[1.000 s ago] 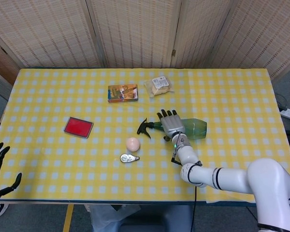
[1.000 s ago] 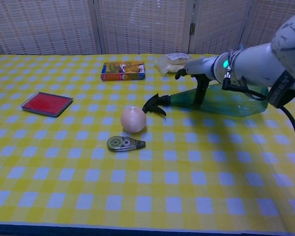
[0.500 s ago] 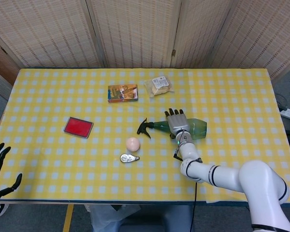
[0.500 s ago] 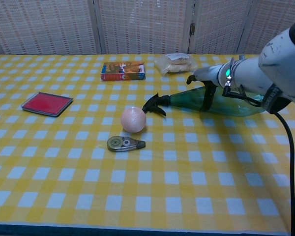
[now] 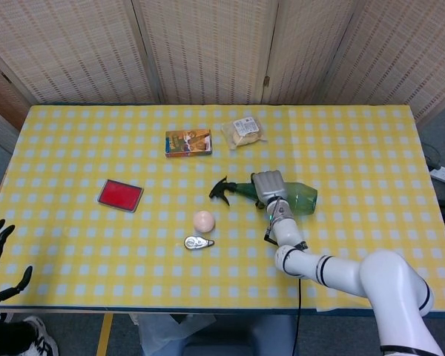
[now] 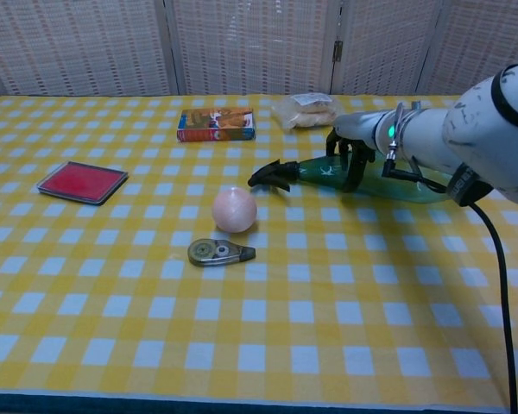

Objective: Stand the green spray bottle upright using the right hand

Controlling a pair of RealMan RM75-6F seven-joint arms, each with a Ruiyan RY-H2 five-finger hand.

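Head view: checked tablecloth (image 5: 371, 148), woven screens (image 5: 208, 44) behind

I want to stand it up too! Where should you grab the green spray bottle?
Probably around the shoulder of the green spray bottle, from above: it lies on its side, nozzle pointing left, and the right hand already wraps it there.

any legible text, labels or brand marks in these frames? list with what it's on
None can be read.
Small box: colourful printed cover, lettering too blurred to read.
Packaged snack: pale label, too small to read.
Green spray bottle: no label visible.
Correction tape dispenser: no readable marking.
Red flat case: plain.
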